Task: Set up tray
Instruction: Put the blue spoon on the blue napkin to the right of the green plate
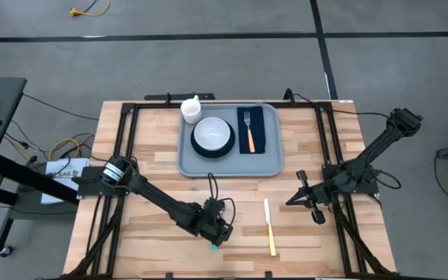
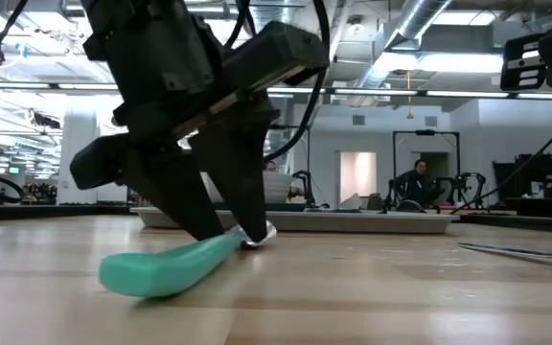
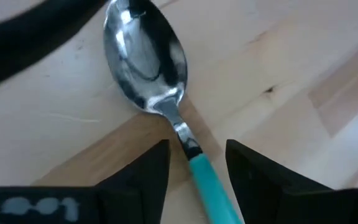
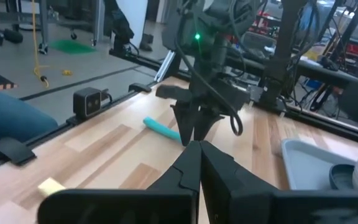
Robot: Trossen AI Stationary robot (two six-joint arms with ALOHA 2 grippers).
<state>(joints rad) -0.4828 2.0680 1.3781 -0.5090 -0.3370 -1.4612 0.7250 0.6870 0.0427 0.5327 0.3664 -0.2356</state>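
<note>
The tray (image 1: 230, 165) sits at the far middle of the tabletop (image 1: 162, 187), already carrying a white bowl (image 1: 212, 135) on a dark rim, a white cup (image 1: 190, 109) at its far left corner, and a fork (image 1: 248, 131) with an orange handle laid on a dark navy napkin (image 1: 260, 128). That layout leaves room for more cutlery, which seems to be why the two loose pieces lie on the near tabletop, well apart from the tray.

The left claw (image 1: 218, 233) is down at the near middle of the tabletop, its fingers (image 3: 145, 171) apart and straddling the neck of a teal-handled spoon (image 3: 157, 93), which lies flat on the wood. The fingers stand on either side of the handle just below the bowl of the spoon, seemingly lined up to pinch it at its narrow part; no grip has been taken yet.

A knife (image 1: 269, 226) with a yellow handle lies to the right of the spoon, near the right claw (image 1: 295, 199), which hovers with its fingers together, apparently waiting.
</note>
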